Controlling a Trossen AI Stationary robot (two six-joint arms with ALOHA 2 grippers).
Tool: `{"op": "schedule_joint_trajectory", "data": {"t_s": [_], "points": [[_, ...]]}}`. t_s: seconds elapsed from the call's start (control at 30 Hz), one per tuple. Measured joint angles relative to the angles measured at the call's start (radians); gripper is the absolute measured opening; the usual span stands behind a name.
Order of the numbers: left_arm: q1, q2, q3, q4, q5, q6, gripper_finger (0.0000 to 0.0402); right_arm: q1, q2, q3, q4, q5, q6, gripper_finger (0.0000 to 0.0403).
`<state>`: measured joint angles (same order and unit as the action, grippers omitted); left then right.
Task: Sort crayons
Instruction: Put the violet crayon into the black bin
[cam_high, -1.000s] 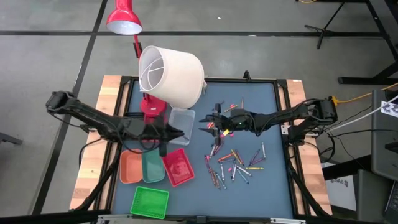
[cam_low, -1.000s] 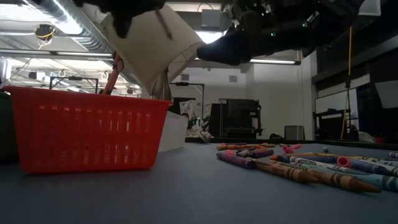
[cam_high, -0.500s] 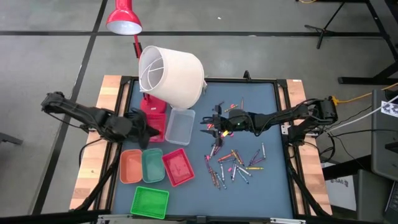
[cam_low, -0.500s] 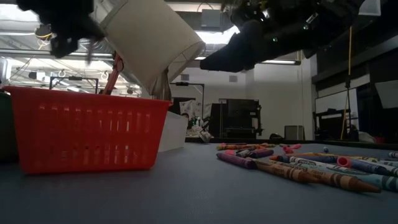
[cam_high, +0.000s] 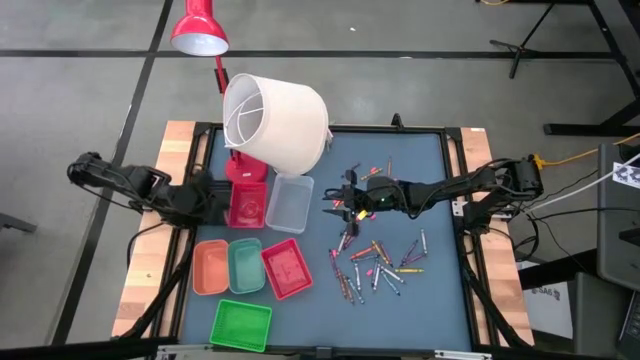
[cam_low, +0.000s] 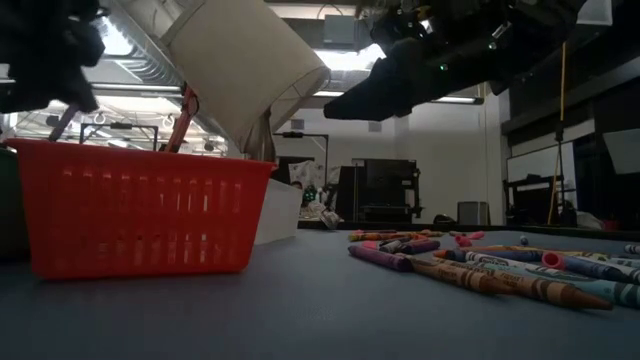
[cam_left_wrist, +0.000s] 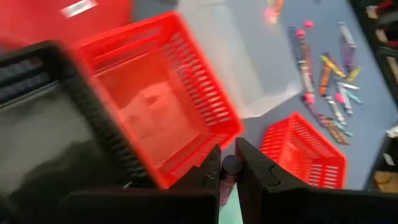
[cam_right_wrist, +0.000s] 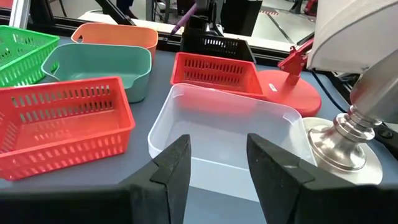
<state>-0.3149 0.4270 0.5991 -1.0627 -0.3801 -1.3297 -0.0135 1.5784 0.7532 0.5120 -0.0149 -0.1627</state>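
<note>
desk (cam_high: 430, 300): blue-grey top, wood side rails, dark frame. Everything below sits on it.

lampshade (cam_high: 275, 120): big cream shade, tipped over at the far-left part of the desk, on a silver stem (cam_right_wrist: 348, 127) over a red lamp base (cam_right_wrist: 289, 93). Second red lamp head (cam_high: 198, 30) shows beyond the desk edge.

Trays, left half of the desk:
- clear tray (cam_high: 290, 203) near centre, just beside the lamp base
- far red basket (cam_high: 247, 203) touching its left side
- near row: orange tray (cam_high: 210, 268), teal tray (cam_high: 245, 266), tilted red basket (cam_high: 286, 268)
- green basket (cam_high: 241, 325) nearest the front edge

left pincer (cam_left_wrist: 227, 171): at the left edge of the desk, over the far red basket's left side. Clamped on a purple crayon (cam_left_wrist: 230, 168), tip poking out between the fingers. Low view only shows it as a dark shape top left.

right pincer (cam_high: 338, 203): raised off the desk just right of the clear tray, pointing at it. Fingers apart, nothing between them; wrist view looks past both fingers (cam_right_wrist: 171, 168) into the clear tray.

crayons (cam_high: 378, 262): loose scatter on the right-centre of the desk, below and right of the right pincer, mixed colours, lying flat. A few strays (cam_high: 375, 167) farther back. None visible in the trays as far as I can tell.
</note>
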Motion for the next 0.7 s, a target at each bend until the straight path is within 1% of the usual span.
{"op": "schedule_joint_trajectory", "data": {"t_s": [0.17, 0.47, 0.7], "points": [[0.006, -0.012, 0.001, -0.024, -0.060, -0.003, 0.0012, 0.000, 0.000, 0.000, 0.000, 0.000, 0.000, 0.0154], [0.049, -0.009, 0.000, -0.198, -0.108, 0.004, 0.0012, 0.000, 0.000, 0.000, 0.000, 0.000, 0.000, 0.0154], [0.062, -0.009, 0.000, -0.188, -0.108, 0.019, 0.0012, 0.000, 0.000, 0.000, -0.009, 0.000, 0.000, 0.0154]]}}
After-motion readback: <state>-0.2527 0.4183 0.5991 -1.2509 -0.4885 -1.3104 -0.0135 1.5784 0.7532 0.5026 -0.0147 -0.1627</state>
